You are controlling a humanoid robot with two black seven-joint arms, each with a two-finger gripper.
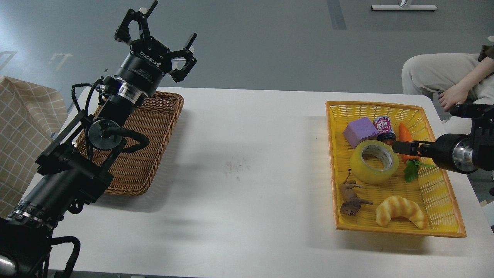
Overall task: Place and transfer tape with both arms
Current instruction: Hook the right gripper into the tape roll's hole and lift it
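The tape (364, 170), a yellowish translucent roll with a grey-white core, lies flat in the yellow basket (397, 228) at the right of the table. My right gripper (401, 148) comes in from the right, low over the basket, with its tip at the tape's upper right edge, over the carrot (403, 133). It is seen edge-on as one dark bar, so its fingers cannot be told apart. My left gripper (162, 31) is open and empty, raised high above the far end of the brown wicker basket (146, 154).
The yellow basket also holds a purple block (360, 131), a small can (384, 128), a toy animal (351, 200) and a croissant (401, 210). A seated person (444, 75) is at the far right. A checked cloth (23, 127) lies at the left.
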